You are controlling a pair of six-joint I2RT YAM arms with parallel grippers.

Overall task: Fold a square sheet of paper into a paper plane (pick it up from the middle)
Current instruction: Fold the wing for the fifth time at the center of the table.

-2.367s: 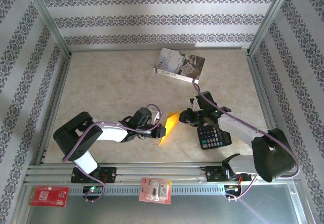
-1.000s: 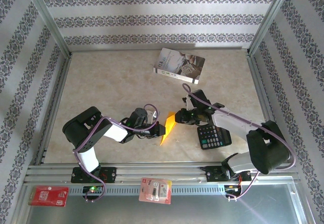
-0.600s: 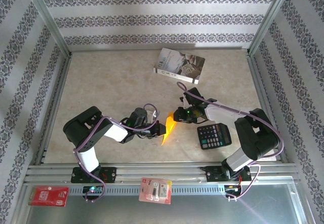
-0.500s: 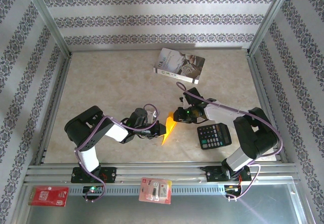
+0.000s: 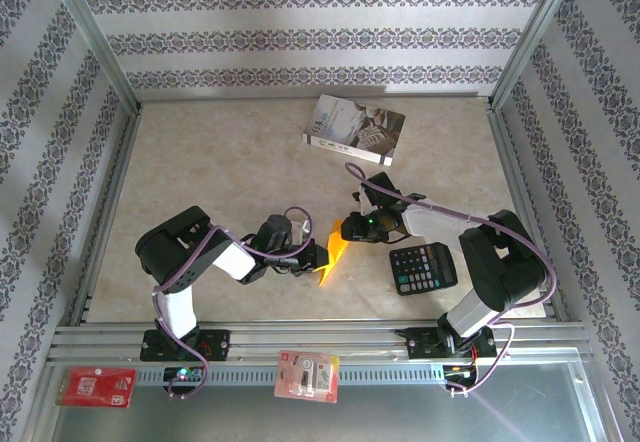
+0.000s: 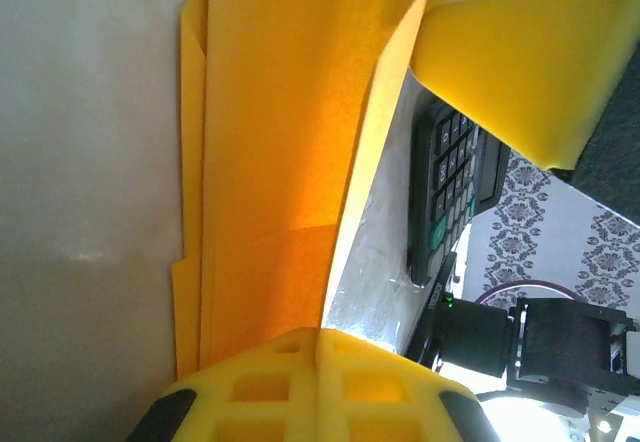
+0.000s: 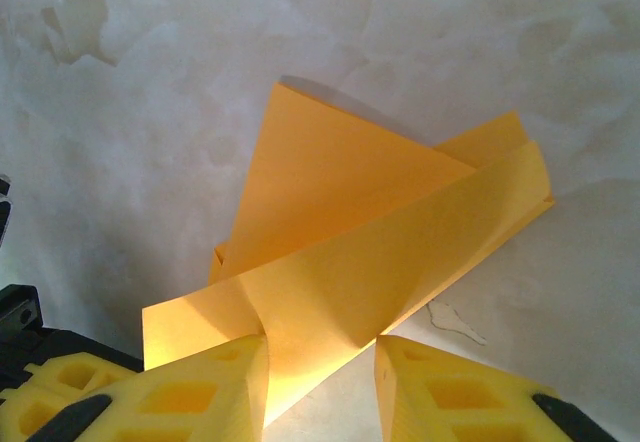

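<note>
The orange sheet of paper is folded into a narrow pointed shape and stands on edge between the two grippers. My left gripper is shut on its near-left edge; in the left wrist view the pads meet on the paper at the gripper. My right gripper is at the paper's right side. In the right wrist view its jaws stand apart, and a loose flap of the paper runs down into the gap at the gripper, brushing the left finger.
A black calculator lies just right of the paper, close to the right arm. A grey-white book sits at the back. Two packets rest on the front rail. Patterned walls enclose the table.
The right gripper has slid left, up to the paper, and its jaws have parted a little. The left gripper has kept its grip and barely moved.
</note>
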